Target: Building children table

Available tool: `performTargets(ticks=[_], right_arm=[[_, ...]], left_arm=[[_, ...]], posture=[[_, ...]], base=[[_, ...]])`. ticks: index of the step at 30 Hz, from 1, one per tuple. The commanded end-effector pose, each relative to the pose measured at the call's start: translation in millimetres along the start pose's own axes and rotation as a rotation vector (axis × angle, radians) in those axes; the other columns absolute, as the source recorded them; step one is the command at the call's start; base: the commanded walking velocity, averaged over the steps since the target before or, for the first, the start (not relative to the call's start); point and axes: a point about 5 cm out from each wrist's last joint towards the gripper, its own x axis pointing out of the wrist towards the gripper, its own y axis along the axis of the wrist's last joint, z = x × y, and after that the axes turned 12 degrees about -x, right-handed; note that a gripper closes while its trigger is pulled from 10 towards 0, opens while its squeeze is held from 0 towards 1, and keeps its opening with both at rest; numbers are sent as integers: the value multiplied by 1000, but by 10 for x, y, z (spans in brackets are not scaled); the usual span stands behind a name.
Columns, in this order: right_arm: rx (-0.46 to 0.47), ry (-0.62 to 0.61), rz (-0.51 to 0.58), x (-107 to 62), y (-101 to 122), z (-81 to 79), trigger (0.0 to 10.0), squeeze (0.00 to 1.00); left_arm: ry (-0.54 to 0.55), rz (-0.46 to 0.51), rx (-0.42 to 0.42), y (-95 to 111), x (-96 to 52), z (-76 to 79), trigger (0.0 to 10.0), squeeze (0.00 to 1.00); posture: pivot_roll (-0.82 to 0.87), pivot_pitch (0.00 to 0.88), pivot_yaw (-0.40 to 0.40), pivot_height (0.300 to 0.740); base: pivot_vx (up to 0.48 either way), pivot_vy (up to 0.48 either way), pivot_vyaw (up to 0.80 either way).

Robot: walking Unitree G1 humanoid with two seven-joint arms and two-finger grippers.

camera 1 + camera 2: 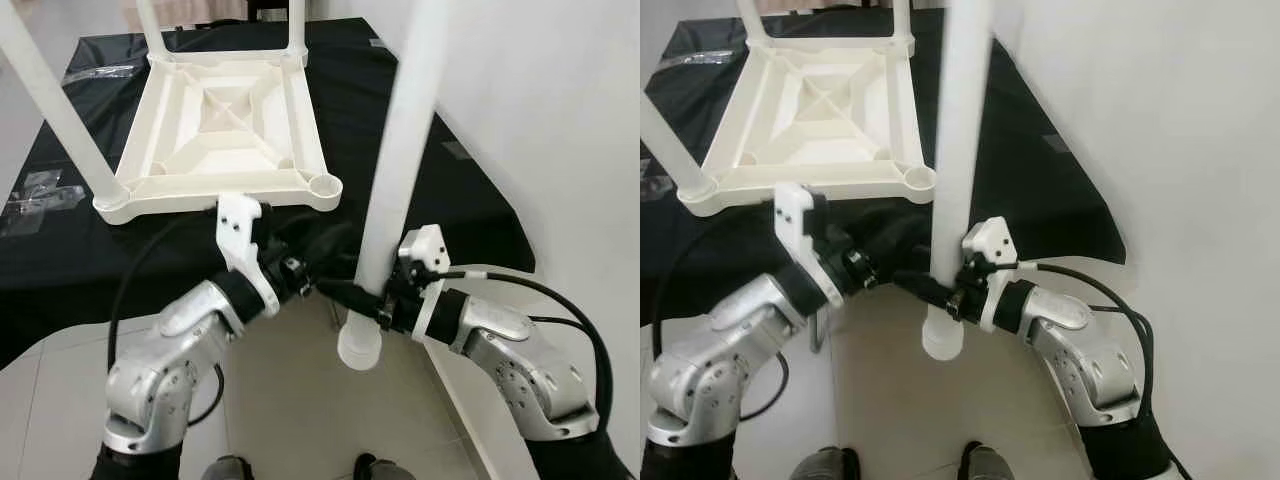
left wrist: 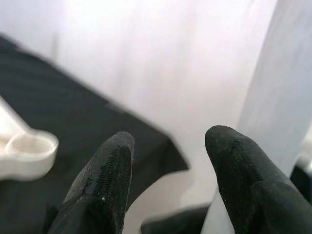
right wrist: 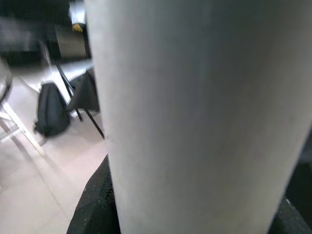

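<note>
A white plastic children's tabletop (image 1: pixel 225 120) lies upside down on a black-covered table. Legs stand in three of its corners, the nearest being the left one (image 1: pixel 55 100). The near right corner socket (image 1: pixel 325 186) is empty and also appears in the left wrist view (image 2: pixel 29 148). My right gripper (image 1: pixel 348 291) is shut on a loose white leg (image 1: pixel 400 150), held nearly upright in front of the table edge, with its lower end over the floor. That leg looms close in the right wrist view (image 3: pixel 195 122). My left gripper (image 2: pixel 165 161) is open just left of the leg, holding nothing.
The black cloth (image 1: pixel 440 190) hangs over the table's near edge. A white wall (image 1: pixel 560 120) is close on the right. Small plastic bags (image 1: pixel 35 190) lie on the cloth at the left. Tiled floor (image 1: pixel 290 400) lies below. A black backpack (image 3: pixel 48 114) sits on the floor.
</note>
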Motion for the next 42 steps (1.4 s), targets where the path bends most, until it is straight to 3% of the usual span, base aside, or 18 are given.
performTargets(ticks=[1,3,9,14,15,16,17,21,23,27,29,30,37,40,42], right_arm=[[-62,34,-29,28,-13,-37,10000,0],[-143,72,-74,88,-15,-52,10000,0],[-240,125,-148,148,-57,-79,10000,0],[-221,119,-133,197,-44,-72,10000,0],[-205,75,-132,215,-43,-11,10000,0],[-205,75,-132,215,-43,-11,10000,0],[-157,-39,-104,226,-10,161,10000,0],[-111,-102,-60,200,44,279,10000,0],[-78,-147,-27,128,96,411,10000,0],[-137,-163,-82,89,56,464,10000,0],[-163,-164,-108,89,31,476,10000,0],[-171,-158,-113,98,26,473,10000,0],[-205,-133,-110,127,63,464,10000,0],[-250,-98,-136,132,64,434,10000,0],[-338,-43,-193,146,32,370,10000,0]], left_arm=[[-75,22,-6,89,5,73,10000,0],[-191,56,-17,266,79,166,10000,0],[-271,83,-36,375,221,191,10000,0],[-389,43,-39,382,224,282,10000,0],[-406,29,-35,384,214,289,10000,0],[-406,29,-35,384,214,289,10000,0],[-380,22,-23,400,185,243,10000,0],[-356,19,-12,425,150,186,10000,0],[-352,19,12,490,53,132,10000,0],[-352,17,57,518,0,123,10000,0],[-361,36,20,542,-6,118,10000,0],[-388,27,6,548,-16,141,10000,1000],[-350,22,76,657,16,59,10000,1000],[-325,37,111,728,41,8,10000,1000],[-313,49,119,746,74,-10,10000,1000]], posture=[[20,128,-40,740],[26,126,-42,740],[15,126,-42,740],[10,130,-43,740],[10,131,-43,740],[10,131,-43,740],[10,133,-43,740],[12,136,-46,740],[12,139,-50,740],[13,140,-53,740],[13,140,-53,740],[13,141,-54,740],[9,142,-56,740],[6,143,-55,740],[3,143,-52,740]], base=[[0,0,0],[0,0,0],[0,0,0],[0,0,0],[0,0,0],[0,0,0],[0,0,0],[0,0,0],[0,0,0],[0,0,0],[0,0,0],[0,0,0],[0,0,0],[0,0,0],[0,0,0]])
